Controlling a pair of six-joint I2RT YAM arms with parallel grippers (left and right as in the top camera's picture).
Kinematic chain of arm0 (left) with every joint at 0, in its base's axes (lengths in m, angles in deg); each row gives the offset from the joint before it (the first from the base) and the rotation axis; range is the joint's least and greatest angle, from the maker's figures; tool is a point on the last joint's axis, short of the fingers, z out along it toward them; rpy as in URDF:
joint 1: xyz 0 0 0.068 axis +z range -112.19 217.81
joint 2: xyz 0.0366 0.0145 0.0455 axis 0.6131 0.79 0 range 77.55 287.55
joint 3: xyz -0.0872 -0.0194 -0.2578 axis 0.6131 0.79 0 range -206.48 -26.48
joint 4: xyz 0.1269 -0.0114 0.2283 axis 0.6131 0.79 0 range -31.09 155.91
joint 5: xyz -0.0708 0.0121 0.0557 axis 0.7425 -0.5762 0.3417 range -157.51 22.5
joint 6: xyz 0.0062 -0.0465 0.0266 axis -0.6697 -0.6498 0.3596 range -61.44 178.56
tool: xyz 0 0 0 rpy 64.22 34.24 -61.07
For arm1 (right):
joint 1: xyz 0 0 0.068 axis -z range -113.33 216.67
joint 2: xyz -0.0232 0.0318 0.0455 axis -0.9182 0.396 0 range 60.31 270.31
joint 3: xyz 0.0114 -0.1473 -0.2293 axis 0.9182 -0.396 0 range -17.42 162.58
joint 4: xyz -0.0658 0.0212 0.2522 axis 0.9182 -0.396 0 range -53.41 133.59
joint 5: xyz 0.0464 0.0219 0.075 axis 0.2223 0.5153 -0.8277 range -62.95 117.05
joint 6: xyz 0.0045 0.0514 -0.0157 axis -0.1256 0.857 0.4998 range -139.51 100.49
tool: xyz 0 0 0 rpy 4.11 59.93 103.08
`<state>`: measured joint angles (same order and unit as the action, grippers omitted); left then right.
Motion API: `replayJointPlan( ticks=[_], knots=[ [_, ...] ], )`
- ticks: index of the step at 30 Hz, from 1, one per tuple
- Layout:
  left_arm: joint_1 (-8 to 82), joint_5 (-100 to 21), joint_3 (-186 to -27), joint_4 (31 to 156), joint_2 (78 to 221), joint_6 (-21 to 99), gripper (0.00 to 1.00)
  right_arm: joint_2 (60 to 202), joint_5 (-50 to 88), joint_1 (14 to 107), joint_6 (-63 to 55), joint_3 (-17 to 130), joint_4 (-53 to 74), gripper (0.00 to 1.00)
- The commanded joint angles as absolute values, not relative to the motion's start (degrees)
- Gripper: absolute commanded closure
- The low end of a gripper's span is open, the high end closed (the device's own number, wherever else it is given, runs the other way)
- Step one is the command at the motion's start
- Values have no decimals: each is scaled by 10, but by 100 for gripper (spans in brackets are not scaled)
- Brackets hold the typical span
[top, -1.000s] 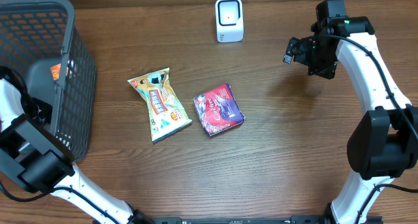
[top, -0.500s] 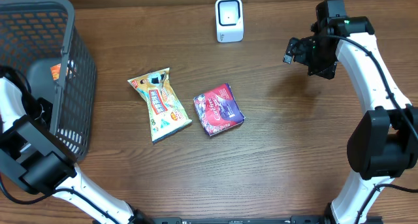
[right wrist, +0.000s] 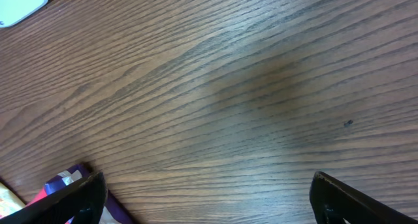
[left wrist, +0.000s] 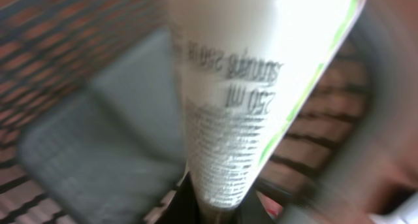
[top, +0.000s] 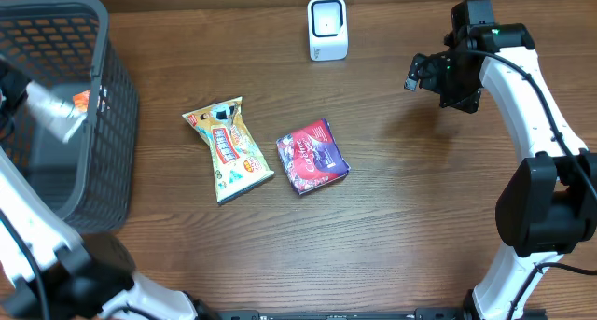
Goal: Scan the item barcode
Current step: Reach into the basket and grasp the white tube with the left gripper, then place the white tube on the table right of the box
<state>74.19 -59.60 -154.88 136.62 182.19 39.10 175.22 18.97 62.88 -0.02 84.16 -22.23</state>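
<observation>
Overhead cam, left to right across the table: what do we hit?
basket → yellow snack bag → red packet → right gripper. Scanner skipped: it overlaps the red packet's span.

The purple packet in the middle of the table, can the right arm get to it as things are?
Probably yes. The right gripper hangs open above bare table, and nothing lies between it and the purple packet, whose top is uncovered.
</observation>
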Motion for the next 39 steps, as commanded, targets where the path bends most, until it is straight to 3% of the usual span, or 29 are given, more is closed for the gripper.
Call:
replayJointPlan(
  ticks=[1, 9, 17, 25, 33, 34, 36, 37, 39],
  knots=[
    [653, -461, -1564, 1370, 1751, 402, 96, 1737, 193, 629, 3, 858, -221, 0],
    [390, -518, -1537, 1401, 1784, 408, 96, 1737, 193, 629, 2, 858, -221, 0],
    [202, -521, -1474, 1400, 1906, 401, 96, 1737, 193, 629, 2, 858, -221, 0],
    [94, -486, -1474, 1379, 2044, 375, 96, 1737, 193, 629, 3, 858, -221, 0],
    [53, -473, -1474, 1361, 2076, 366, 96, 1737, 193, 629, 2, 858, -221, 0],
    [53, -476, -1474, 1362, 2076, 366, 90, 1737, 193, 629, 3, 858, -221, 0],
    [53, -489, -1474, 1367, 2076, 367, 64, 1737, 193, 629, 2, 858, -221, 0],
    [54, -494, -1474, 1371, 2076, 367, 57, 1737, 193, 629, 2, 858, -221, 0],
    [64, -495, -1480, 1393, 2074, 367, 56, 1737, 193, 629, 3, 858, -221, 0]
  ],
)
